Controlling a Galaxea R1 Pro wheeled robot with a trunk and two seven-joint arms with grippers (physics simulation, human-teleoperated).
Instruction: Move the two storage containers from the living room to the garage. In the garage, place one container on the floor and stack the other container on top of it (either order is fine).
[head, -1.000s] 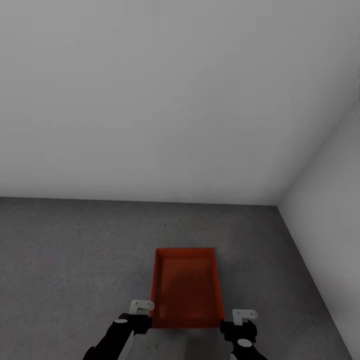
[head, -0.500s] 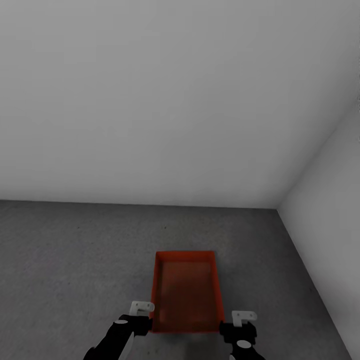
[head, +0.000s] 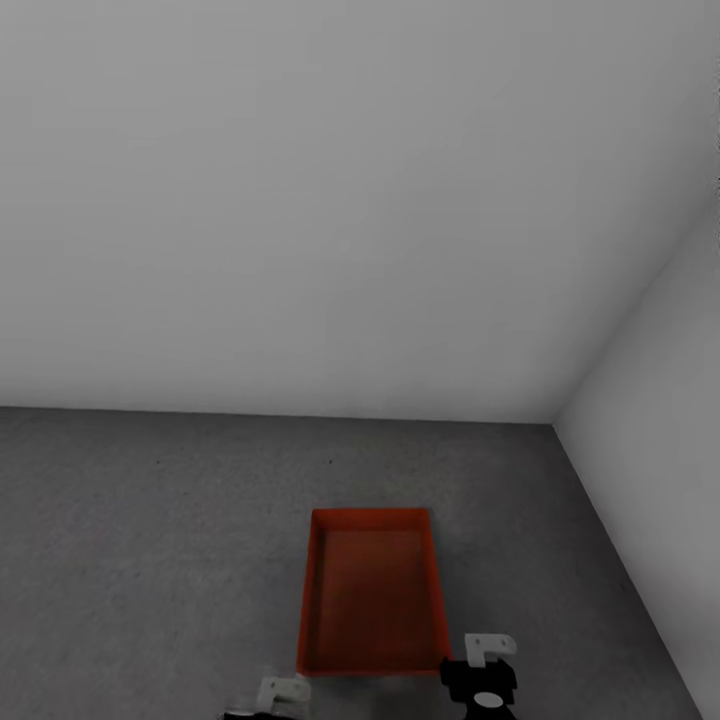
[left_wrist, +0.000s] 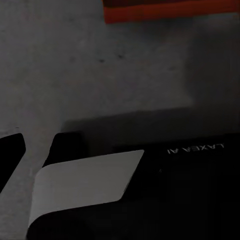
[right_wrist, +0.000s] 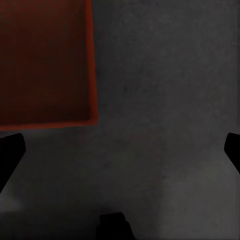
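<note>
One orange-red storage container (head: 370, 595) sits lidless and empty on the dark grey concrete floor (head: 150, 520) of the garage, near a corner of the pale walls. My right gripper (head: 485, 665) hovers just off its near right corner, touching nothing. In the right wrist view its black fingertips (right_wrist: 10, 155) stand wide apart over bare floor, with the container (right_wrist: 45, 60) to one side. My left gripper (head: 280, 692) is at the picture's lower edge, off the near left corner. The left wrist view has a strip of the container (left_wrist: 170, 10) beyond bare floor, and one black finger (left_wrist: 10, 155) at the edge.
Two plain pale grey walls (head: 350, 200) meet in a corner at the right (head: 555, 415). Bare concrete lies left of and beyond the container. The robot's dark base with a white panel (left_wrist: 85, 185) is close under the left wrist camera.
The left gripper has drawn back from the container's near left corner toward the robot, almost out of the picture. The head view has shifted slightly; the container rests in place.
</note>
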